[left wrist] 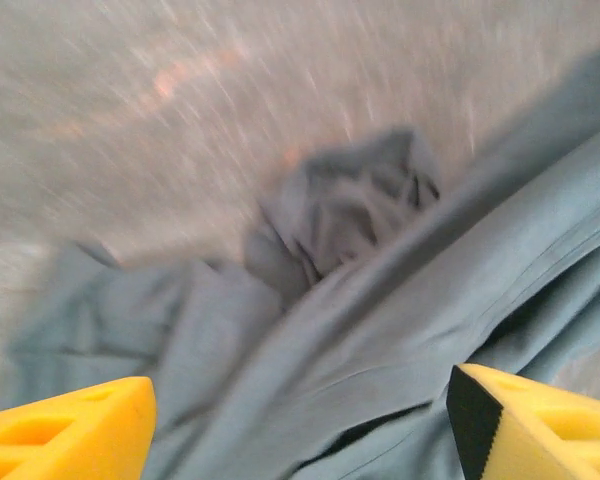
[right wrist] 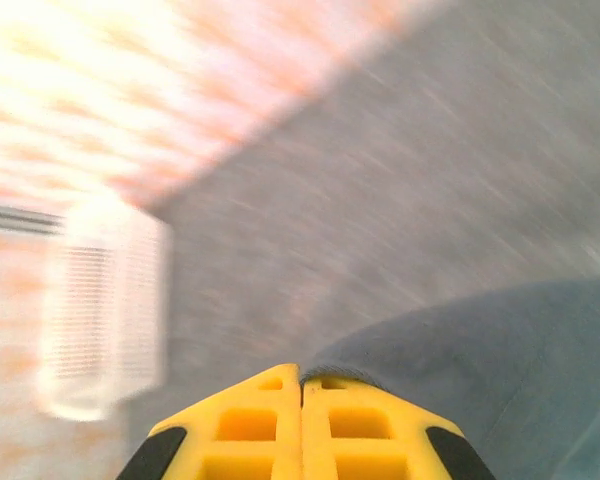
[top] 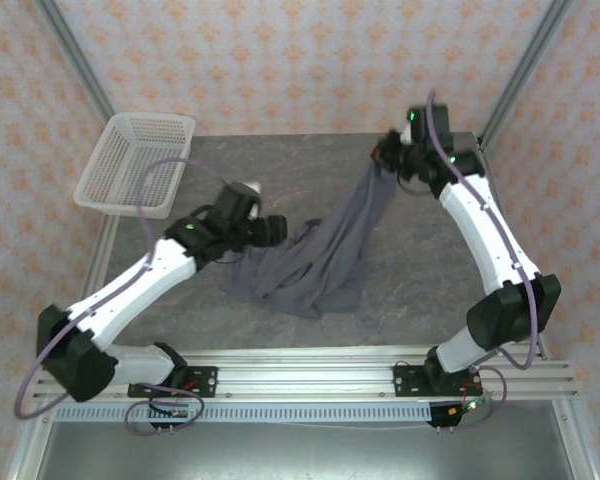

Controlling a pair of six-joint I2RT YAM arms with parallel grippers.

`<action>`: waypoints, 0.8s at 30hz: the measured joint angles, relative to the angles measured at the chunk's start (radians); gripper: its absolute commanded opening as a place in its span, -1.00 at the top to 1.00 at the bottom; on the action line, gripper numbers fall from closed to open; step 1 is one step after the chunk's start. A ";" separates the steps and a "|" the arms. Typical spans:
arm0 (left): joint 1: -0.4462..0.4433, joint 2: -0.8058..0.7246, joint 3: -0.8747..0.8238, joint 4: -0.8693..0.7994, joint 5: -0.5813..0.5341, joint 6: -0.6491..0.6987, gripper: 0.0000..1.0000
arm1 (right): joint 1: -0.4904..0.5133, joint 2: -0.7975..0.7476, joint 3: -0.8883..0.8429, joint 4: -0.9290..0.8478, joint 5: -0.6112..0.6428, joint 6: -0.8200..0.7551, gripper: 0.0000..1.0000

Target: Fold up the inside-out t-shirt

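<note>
The step in hand looks like spreading the crumpled shirt (top: 320,255) before any fold. The right gripper (top: 388,155) has its fingers (right wrist: 250,420) pressed together, pinching one edge of the cloth, which trails from them down to the table (top: 430,250). The left gripper (top: 273,230) holds nothing, its fingers (left wrist: 70,420) spread wide with bunched cloth just beneath them. Next, it likely needs to close on another edge.
</note>
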 measured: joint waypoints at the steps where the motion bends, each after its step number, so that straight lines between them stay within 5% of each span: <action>1: 0.040 -0.033 0.008 0.000 -0.009 -0.010 -0.59 | 0.010 0.027 0.110 0.006 -0.031 -0.029 1.00; 4: 0.135 -0.101 0.046 -0.001 -0.038 -0.024 -0.61 | 0.037 0.080 0.372 0.039 -0.133 -0.092 1.00; 7: 0.161 -0.119 0.108 0.000 -0.052 -0.027 -0.71 | 0.054 0.038 0.409 0.055 -0.238 -0.149 1.00; 12: 0.161 -0.093 0.122 -0.002 -0.051 -0.018 -0.70 | 0.127 -0.298 -0.158 0.103 -0.282 -0.185 1.00; 18: 0.161 0.062 0.130 -0.009 0.005 -0.016 -0.62 | 0.136 -0.870 -0.961 -0.065 -0.062 0.061 1.00; 21: 0.157 0.207 0.179 -0.022 0.050 -0.019 -0.57 | 0.136 -1.071 -1.060 -0.279 0.081 0.189 1.00; 24: 0.141 0.369 0.272 -0.037 0.066 -0.018 -0.53 | 0.136 -1.102 -1.045 -0.391 0.175 0.259 1.00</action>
